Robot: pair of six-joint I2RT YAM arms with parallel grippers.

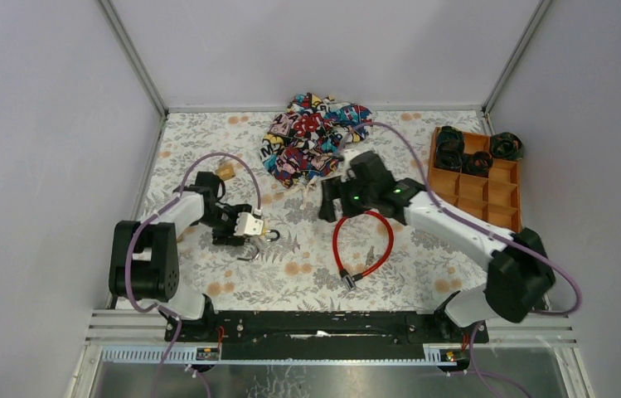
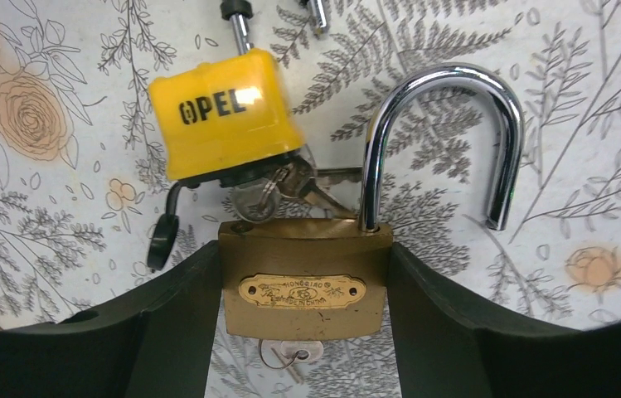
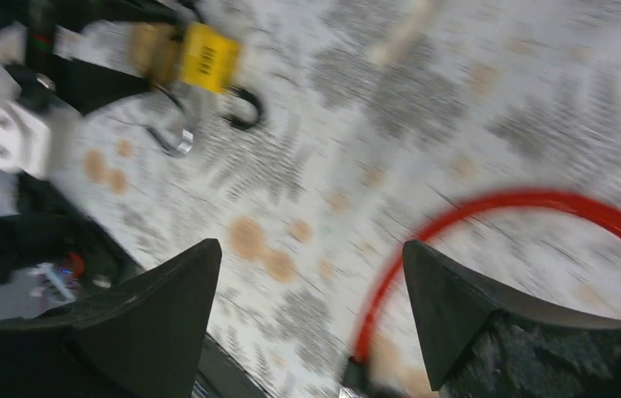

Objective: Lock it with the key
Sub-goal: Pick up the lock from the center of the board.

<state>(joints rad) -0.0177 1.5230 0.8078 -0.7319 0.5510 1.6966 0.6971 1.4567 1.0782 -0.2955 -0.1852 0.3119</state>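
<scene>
Low over the table [image 2: 589,108], left fingers [image 2: 166,332] clamp the brass padlock [image 2: 305,290].

Robot lab cell. Plain grey panels [image 1: 41,108] in metal frame [image 1: 134,58] box in desk [image 1: 207,141] with floral cover. 2 cabled arms [image 1: 456,228] bolted to black rail [image 1: 315,322]. Props: orange compartment tray [image 1: 497,199], cloth bundle [image 1: 315,137].
</scene>
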